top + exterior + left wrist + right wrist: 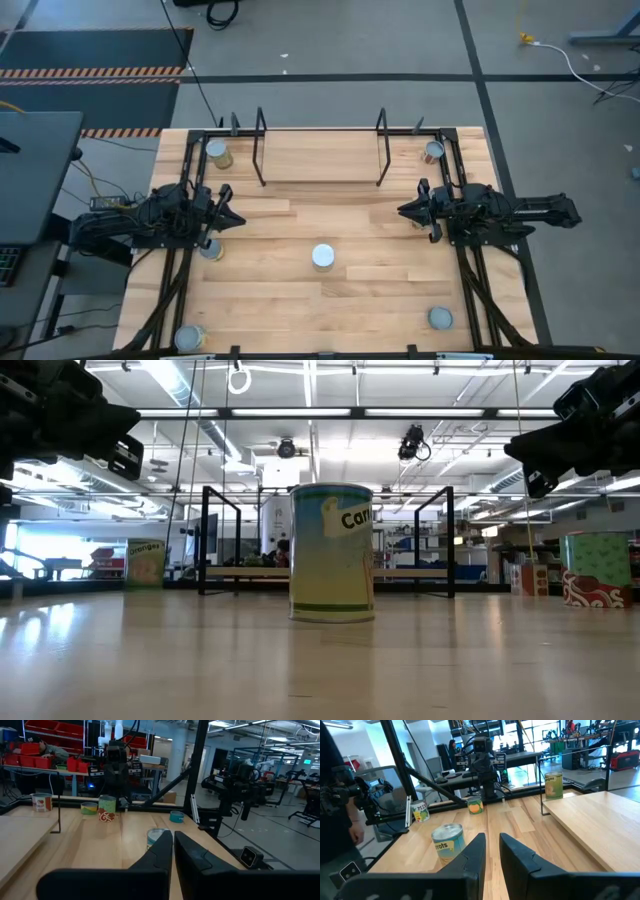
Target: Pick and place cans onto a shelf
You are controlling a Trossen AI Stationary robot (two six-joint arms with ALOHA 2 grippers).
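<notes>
High view: centre can (322, 257) stands upright at mid-frame, lower-middle, between both arms. Left gripper (236, 218) and right gripper (403, 211) are both closed and empty, roughly equally near. Shelf (320, 155) lies above, empty

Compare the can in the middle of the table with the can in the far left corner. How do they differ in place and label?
The middle can stands in open table between the arms; the corner can stands beside the shelf. The middle can's label has a green band at the bottom; the corner can's reads "Oranges". Both stand upright.
</notes>
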